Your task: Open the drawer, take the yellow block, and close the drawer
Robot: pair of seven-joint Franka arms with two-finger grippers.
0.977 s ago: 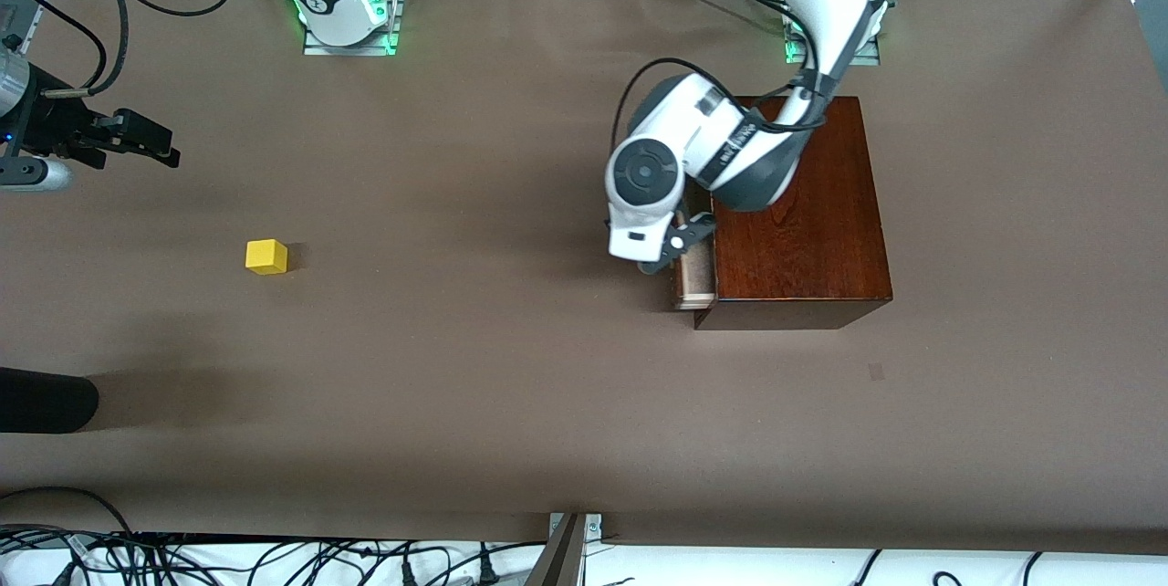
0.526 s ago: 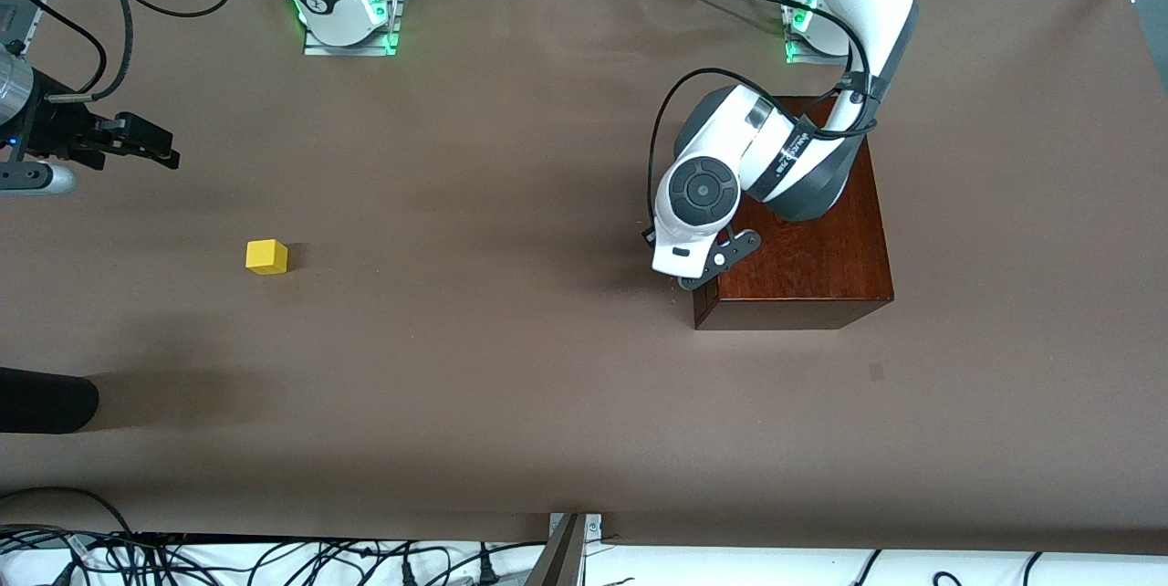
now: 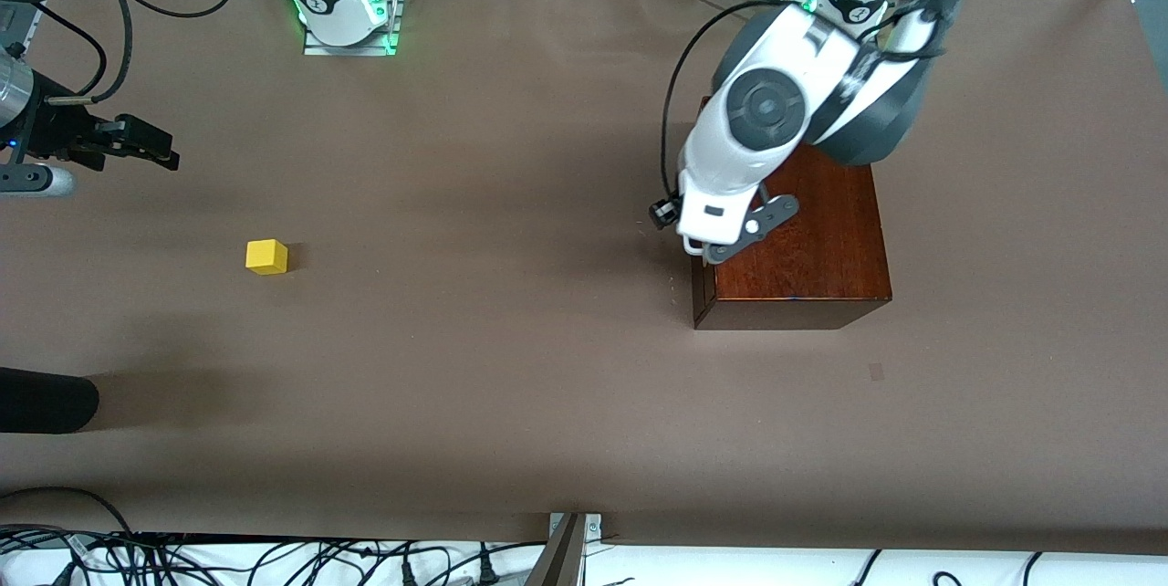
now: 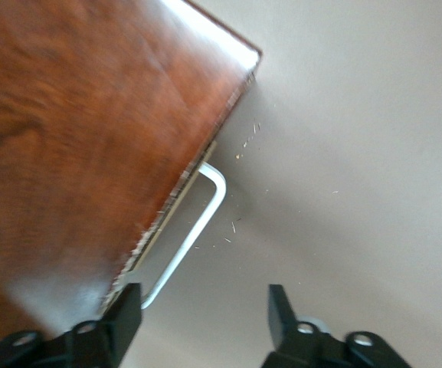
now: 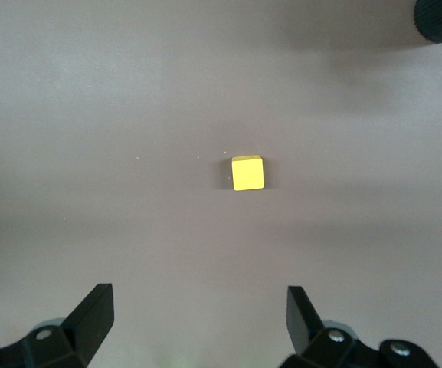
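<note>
Two grippers, both released: left gripper (image 4: 198, 326) over the shut drawer's (image 4: 176, 205) handle (image 4: 194, 230); lift it straight clear. Right gripper (image 5: 198, 318) waits over the table, well apart from the drawer, block (image 3: 266, 256) below.

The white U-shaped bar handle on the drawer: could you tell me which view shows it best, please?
The left wrist view: the white U-shaped bar handle shows whole against the pale table beside the dark reddish-brown wooden box. In the front view the left arm hides it; the right wrist view misses it.

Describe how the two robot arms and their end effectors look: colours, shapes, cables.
Both arms are glossy white with dark grey joints and round grey caps. Black cables loop along them, and green lights glow at the bases. The left end effector and right end effector each have two black, wedge-shaped fingers on a black body.
</note>
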